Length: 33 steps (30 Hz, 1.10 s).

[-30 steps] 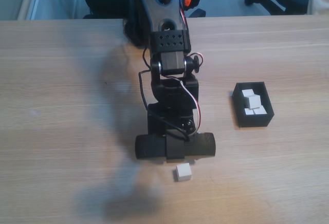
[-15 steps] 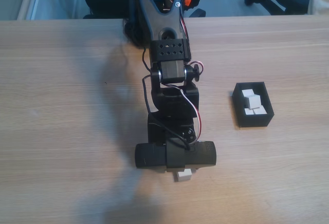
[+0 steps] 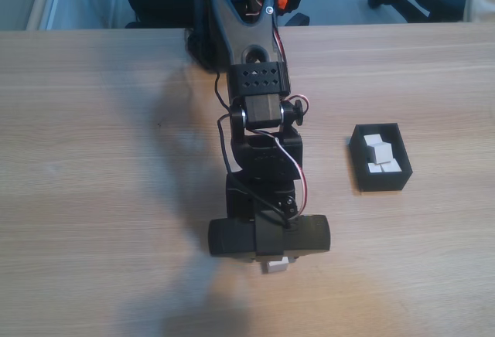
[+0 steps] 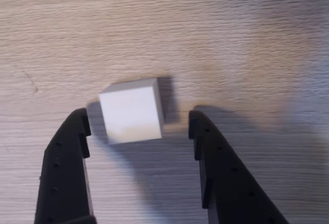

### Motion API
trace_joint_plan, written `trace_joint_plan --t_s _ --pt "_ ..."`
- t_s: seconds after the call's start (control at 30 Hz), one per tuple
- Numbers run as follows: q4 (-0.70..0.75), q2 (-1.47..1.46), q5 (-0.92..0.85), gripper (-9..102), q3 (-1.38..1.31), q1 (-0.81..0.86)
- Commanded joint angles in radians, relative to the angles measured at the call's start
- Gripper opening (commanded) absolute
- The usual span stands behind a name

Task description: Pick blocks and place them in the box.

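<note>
Wrist view shows the gripper (image 4: 136, 124) spread wide, empty, around a white block (image 4: 132, 111) on the table (image 4: 247, 39). Block sits off-centre near the left finger (image 4: 69, 147); closing may twist it loose.

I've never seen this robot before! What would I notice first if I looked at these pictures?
First, the big black arm stretching down the middle of the wooden table in the fixed view. In the wrist view, its gripper is open, with a white cube sitting between the two black fingers. At the right of the fixed view, a small black box holds more white cubes.
</note>
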Motion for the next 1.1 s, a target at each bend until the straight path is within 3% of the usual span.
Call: trace_joint_plan --t_s 0.0,0.77,1.07 --pt "-0.014 0.008 0.008 21 -0.066 -0.012" --pt "-0.029 0.026 0.029 3 -0.046 -0.032" --pt "0.095 0.278 0.067 3 0.081 -0.094"
